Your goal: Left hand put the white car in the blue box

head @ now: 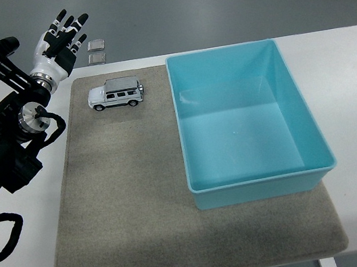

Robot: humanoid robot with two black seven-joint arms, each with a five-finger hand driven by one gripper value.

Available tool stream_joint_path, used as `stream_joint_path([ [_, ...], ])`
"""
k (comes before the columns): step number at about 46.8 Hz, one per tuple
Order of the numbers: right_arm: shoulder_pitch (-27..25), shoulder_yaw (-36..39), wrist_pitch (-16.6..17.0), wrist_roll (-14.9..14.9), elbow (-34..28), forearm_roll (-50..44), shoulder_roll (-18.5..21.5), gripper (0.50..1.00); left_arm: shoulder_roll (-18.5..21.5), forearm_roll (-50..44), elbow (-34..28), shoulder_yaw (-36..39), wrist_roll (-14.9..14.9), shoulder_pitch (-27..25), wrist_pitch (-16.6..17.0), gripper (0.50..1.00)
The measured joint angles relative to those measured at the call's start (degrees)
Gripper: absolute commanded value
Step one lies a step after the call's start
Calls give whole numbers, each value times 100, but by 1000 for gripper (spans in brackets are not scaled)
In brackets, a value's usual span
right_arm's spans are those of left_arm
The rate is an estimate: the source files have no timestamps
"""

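hovering left hand [60,40], white car [116,94] apart

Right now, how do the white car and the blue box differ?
The white car is small and solid; the blue box is far larger, open-topped and empty. The car sits at the mat's far left, the box fills its right side. Both rest on the grey mat, untouched.

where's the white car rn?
Head view: the white car sits upright on the grey mat near its far left corner, left of the blue box and apart from it, not in the left hand.
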Motion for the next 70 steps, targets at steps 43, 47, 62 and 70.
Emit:
stream_joint_path([
  [43,-1,0,0,0,0,2,0,936,35,-15,16,-4,-2,-24,-229,999],
  [47,-1,0,0,0,0,2,0,936,35,-14,11,-3,-2,-29,-229,999],
  [62,-1,0,0,0,0,2,0,936,84,78,-81,85,-2,-6,-247,999],
  [70,-1,0,0,0,0,2,0,936,250,138,-132,356,7,-41,-255,999],
])
